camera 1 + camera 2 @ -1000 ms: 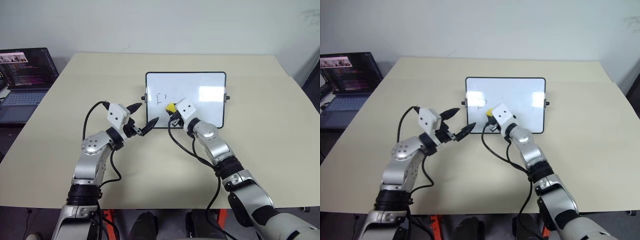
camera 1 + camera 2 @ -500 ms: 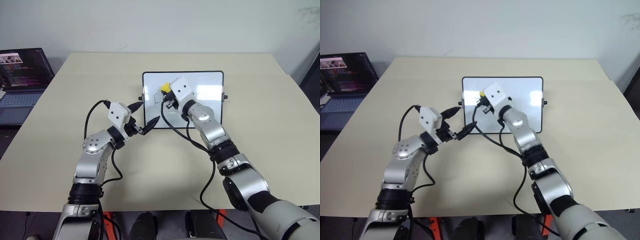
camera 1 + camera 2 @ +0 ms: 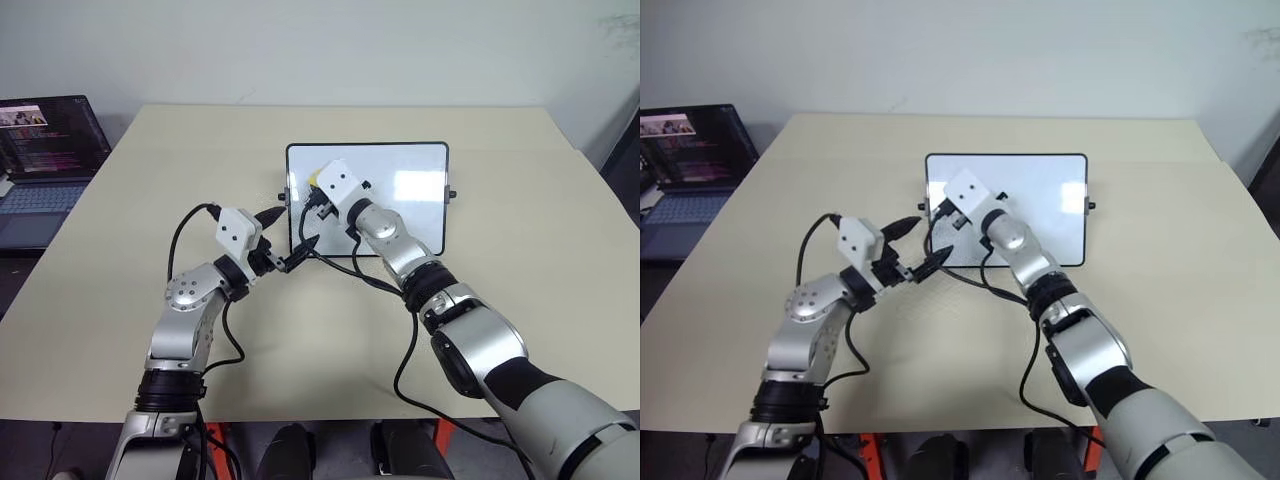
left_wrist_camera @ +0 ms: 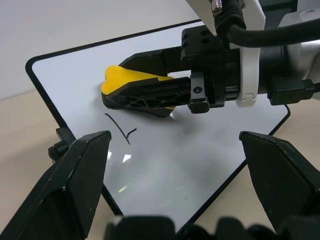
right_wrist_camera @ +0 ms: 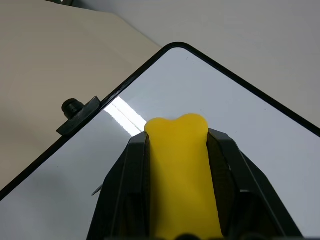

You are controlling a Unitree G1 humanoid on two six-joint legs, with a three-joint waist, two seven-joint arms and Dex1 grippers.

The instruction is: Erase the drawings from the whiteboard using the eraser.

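Eraser pressed to the board's far left corner

On the desk [image 3: 120, 300] the board [image 3: 420, 205] stands tilted, a laptop [image 3: 45, 165] far left. The right end effector [image 3: 316, 192] is clenched on the yellow eraser [image 4: 127, 82], held against the board's upper left area. The left end effector [image 3: 290, 240] hovers released, fingers spread, just near the board's lower left corner. Of the drawings [image 4: 120, 131], a short black stroke sits just below the eraser.

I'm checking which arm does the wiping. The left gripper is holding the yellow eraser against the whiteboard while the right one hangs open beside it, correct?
The arms are swapped: the right gripper is shut on the yellow eraser at the whiteboard, and the left gripper hangs open beside it. The left wrist view shows this.
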